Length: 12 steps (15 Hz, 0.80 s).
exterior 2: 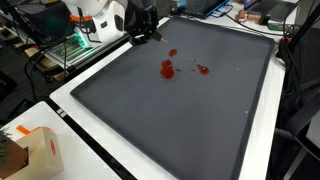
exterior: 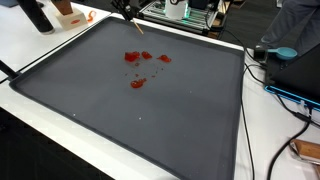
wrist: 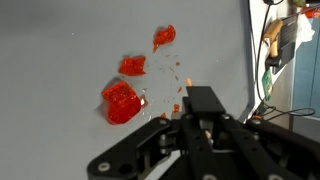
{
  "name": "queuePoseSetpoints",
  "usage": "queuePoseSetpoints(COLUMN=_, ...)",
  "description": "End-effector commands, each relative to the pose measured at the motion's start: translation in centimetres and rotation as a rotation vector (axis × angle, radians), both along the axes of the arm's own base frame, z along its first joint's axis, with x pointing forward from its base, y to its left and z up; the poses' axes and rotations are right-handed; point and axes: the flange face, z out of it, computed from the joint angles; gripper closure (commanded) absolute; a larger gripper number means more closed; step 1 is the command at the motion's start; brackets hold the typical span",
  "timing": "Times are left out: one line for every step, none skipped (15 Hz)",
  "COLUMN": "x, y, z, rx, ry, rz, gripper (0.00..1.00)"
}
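Four red blobs (exterior: 137, 83) — one gray mat (exterior: 150, 125)

1. An exterior view is looking down from a raised spot beyond one long edge of the dark mat (exterior: 150, 125) on the white counter (exterior: 40, 42). It is facing across the mat toward the pincer (exterior: 128, 12) at the picture's top edge.
2. An exterior view is standing near another corner, also raised and at similar range, and is taking the mat (exterior 2: 180, 125) diagonally, with the pincer (exterior 2: 148, 25) showing upper left.
3. The wrist view is looking down from very close, with the pincer (wrist: 192, 120) entering from the bottom.
4. All three are sharing the red smears (exterior: 138, 68) (exterior 2: 170, 68) (wrist: 122, 100) — the exterior pair from afar, the wrist view filling much of its frame with them.
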Motion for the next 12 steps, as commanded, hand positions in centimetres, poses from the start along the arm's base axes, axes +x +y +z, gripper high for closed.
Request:
queuePoseSetpoints(x=-0.1, y=-0.9, z=-1.7, rx=0.017, ry=0.009, rz=-0.047, gripper=0.97)
queuePoseSetpoints(x=-0.2, y=-1.1, z=-2.1, rx=0.016, ry=0.016, rz=-0.055, gripper=0.97)
queuePoseSetpoints(x=-0.2, y=-1.3, z=-2.4, rx=0.013, ry=0.023, rz=-0.064, gripper=0.97)
queuePoseSetpoints(x=-0.3, y=-1.4, z=-2.7, rx=0.013, ry=0.026, rz=-0.069, gripper=0.97)
queuePoseSetpoints(x=-0.3, y=-1.6, z=-3.0, rx=0.003, ry=0.032, rz=-0.080, gripper=0.97)
queuePoseSetpoints(x=-0.4, y=-1.7, z=-3.3, rx=-0.001, ry=0.035, rz=-0.086, gripper=0.97)
queuePoseSetpoints(x=-0.4, y=-1.8, z=-3.5, rx=-0.006, ry=0.038, rz=-0.092, gripper=0.97)
queuePoseSetpoints(x=-0.4, y=-1.9, z=-3.7, rx=-0.014, ry=0.040, rz=-0.099, gripper=0.97)
queuePoseSetpoints(x=-0.4, y=-2.0, z=-3.9, rx=-0.022, ry=0.044, rz=-0.104, gripper=0.97)
queuePoseSetpoints(x=-0.3, y=-2.0, z=-4.0, rx=-0.030, ry=0.046, rz=-0.110, gripper=0.97)
queuePoseSetpoints(x=-0.3, y=-2.0, z=-4.0, rx=-0.036, ry=0.051, rz=-0.115, gripper=0.97)
queuePoseSetpoints(x=-0.2, y=-1.9, z=-4.0, rx=-0.046, ry=0.054, rz=-0.123, gripper=0.97)
